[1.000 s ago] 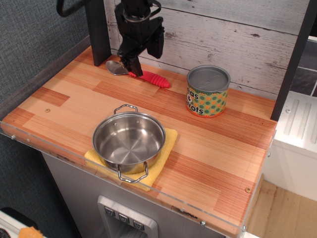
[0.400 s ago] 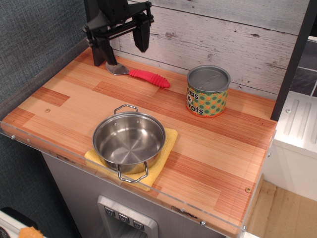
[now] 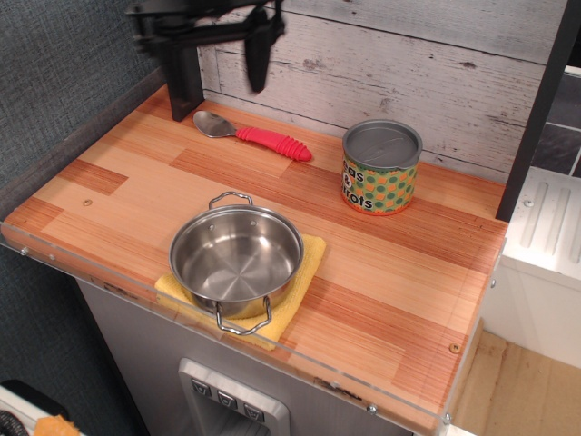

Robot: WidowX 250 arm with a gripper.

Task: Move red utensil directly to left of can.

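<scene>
The red utensil (image 3: 257, 138) lies flat near the back wall, its silver bowl to the left and its ribbed red handle pointing right toward the can. The can (image 3: 381, 168) stands upright at the back right, just right of the spoon's handle end, with a small gap between them. My gripper (image 3: 207, 34) is high above the spoon at the top edge of the view and is motion-blurred. Its dark fingers (image 3: 258, 50) are spread wide, it is open, and it holds nothing.
A steel two-handled pot (image 3: 236, 255) sits on a yellow cloth (image 3: 307, 269) near the front edge. A dark post (image 3: 182, 84) stands at the back left corner. The counter (image 3: 390, 282) ends at a clear front lip and a right edge.
The gripper has let go of the spoon, opened wide and risen up and to the left. The spoon has stayed in place near the back wall.
</scene>
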